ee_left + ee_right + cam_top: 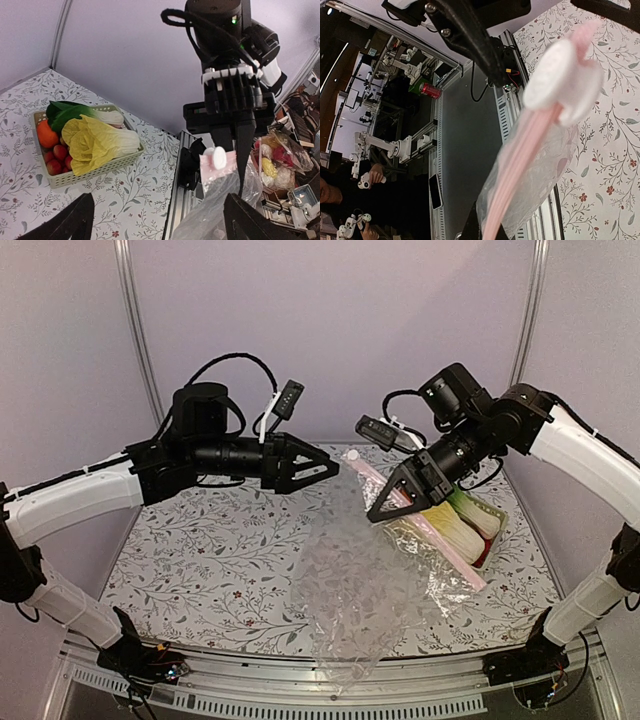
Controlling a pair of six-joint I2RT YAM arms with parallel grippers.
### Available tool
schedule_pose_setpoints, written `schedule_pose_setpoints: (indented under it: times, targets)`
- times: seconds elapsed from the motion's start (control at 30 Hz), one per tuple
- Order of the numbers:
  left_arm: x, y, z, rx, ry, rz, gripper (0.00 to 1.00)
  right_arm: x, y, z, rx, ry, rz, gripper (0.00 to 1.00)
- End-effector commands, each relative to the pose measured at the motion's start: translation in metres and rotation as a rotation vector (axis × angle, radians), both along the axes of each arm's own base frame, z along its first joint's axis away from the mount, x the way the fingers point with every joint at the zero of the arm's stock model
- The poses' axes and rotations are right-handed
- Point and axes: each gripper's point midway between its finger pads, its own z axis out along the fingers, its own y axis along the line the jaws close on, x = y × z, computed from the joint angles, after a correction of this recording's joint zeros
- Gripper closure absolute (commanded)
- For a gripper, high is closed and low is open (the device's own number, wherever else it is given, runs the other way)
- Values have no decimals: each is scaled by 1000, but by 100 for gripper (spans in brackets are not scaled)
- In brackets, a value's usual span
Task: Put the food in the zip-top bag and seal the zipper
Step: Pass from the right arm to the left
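Zip-top bag (345,590) hangs from right fingers (381,509) pinching its zipper (520,164); left fingers (312,452) spread wide alongside.

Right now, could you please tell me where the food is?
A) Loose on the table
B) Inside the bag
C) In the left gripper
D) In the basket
D: the cabbage, orange and red fruits all lie in the basket, while the bag shows nothing inside.
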Motion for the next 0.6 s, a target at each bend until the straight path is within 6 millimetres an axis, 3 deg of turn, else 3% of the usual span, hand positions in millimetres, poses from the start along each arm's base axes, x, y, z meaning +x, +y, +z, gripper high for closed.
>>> schedule_pose_setpoints:
  times: [0.0,0.17,0.4,0.57]
  targets:
    - [-28,-12,16,-57,-20,-133,15,-10,-5,18,46,-28,33,100]
    - [-36,-16,15,-58,-7,-165,32,-9,-5,13,29,-24,31,100]
    - [-41,-23,12,-55,5,-186,47,-9,-5,11,26,-21,33,100]
    - [-43,-24,15,-69,2,-190,52,-8,-4,8,19,-17,33,100]
